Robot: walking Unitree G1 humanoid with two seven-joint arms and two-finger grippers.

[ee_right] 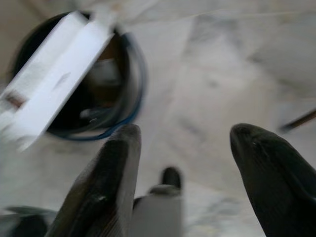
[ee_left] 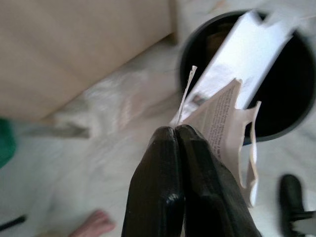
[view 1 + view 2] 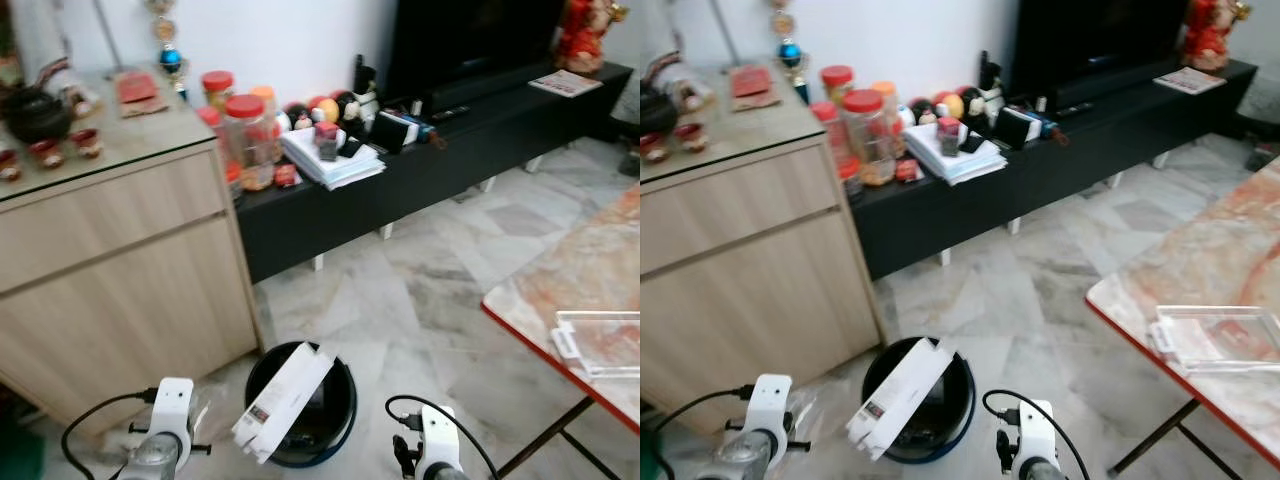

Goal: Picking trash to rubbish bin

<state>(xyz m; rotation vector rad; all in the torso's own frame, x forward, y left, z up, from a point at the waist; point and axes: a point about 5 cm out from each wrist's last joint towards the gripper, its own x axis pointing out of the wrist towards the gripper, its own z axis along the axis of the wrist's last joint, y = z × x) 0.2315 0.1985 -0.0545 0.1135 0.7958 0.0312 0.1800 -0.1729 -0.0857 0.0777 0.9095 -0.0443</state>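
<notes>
Flattened white cardboard carton [image 3: 285,400], printed with a small label near its lower end, is seen lying tilted across the rim of a round black rubbish bin [image 3: 340,420] on the pale marble floor [image 3: 420,290]. Its long axis is slanted: the torn upper end is pointed up and toward the robot's right over the bin's mouth, while the lower end is hung outside the rim on the robot's left. The left gripper [image 2: 177,136] is held just beside that lower end, its two black fingers pressed together; a torn flap is pinched between them. The right gripper [image 1: 185,136] is held above the floor on the bin's other side, its fingers spread wide with nothing between them. A light wooden cabinet [image 3: 110,270] is stood close behind the bin.
</notes>
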